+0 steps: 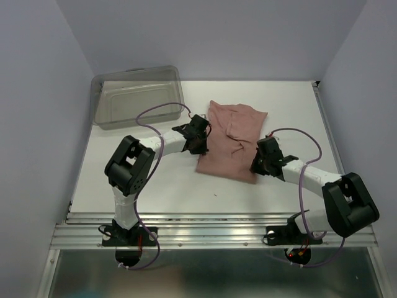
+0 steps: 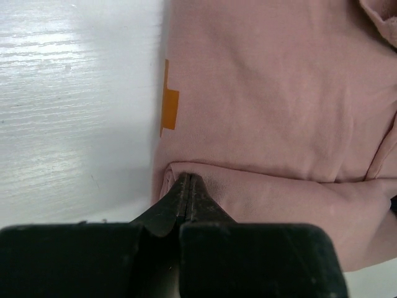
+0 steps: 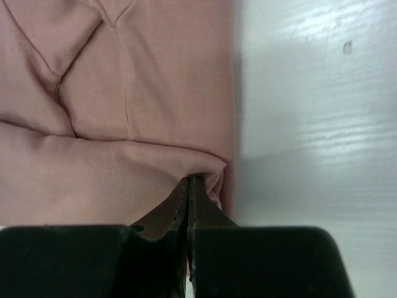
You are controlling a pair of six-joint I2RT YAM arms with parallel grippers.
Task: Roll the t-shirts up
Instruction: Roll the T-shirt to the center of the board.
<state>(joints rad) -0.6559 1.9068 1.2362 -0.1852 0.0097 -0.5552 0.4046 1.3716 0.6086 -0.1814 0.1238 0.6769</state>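
Dusty-pink t-shirt (image 2: 273, 93), fold corners pinched shut by left end effector (image 2: 188, 180) and right end effector (image 3: 189, 180); uneven pull risks slippage.

Dusty-pink t-shirt (image 1: 234, 138) (orange print (image 2: 169, 107)), white table (image 1: 158, 185)

Matt pink cotton t-shirt (image 1: 232, 139) on a glossy, wood-grained white table (image 1: 155, 180).
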